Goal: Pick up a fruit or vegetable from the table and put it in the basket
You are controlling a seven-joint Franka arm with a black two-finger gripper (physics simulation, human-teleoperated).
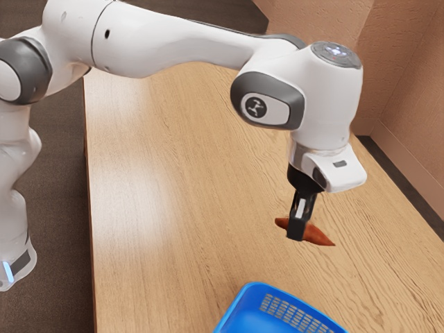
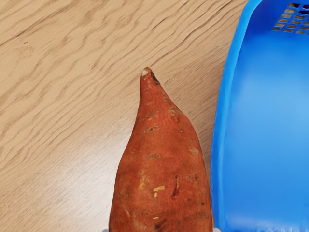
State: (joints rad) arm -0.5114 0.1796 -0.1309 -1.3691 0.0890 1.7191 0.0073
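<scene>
And here, from the exterior view's left, the white arm (image 1: 173, 48) reaches across the wooden table (image 1: 152, 250); next comes the blue basket (image 1: 253, 286), its perforated side in sight; and just beyond it, look, the black gripper (image 1: 297, 232) has its fingers closed on a reddish sweet potato (image 1: 320, 236), held above the tabletop, outside the basket, pointed tip sticking out

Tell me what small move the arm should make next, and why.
I'd ease the gripper sideways toward the blue basket, keeping its hold. It is shut on the sweet potato, and the wrist view shows the basket's open inside beside the sweet potato, not beneath it, so letting go now would probably miss.
</scene>
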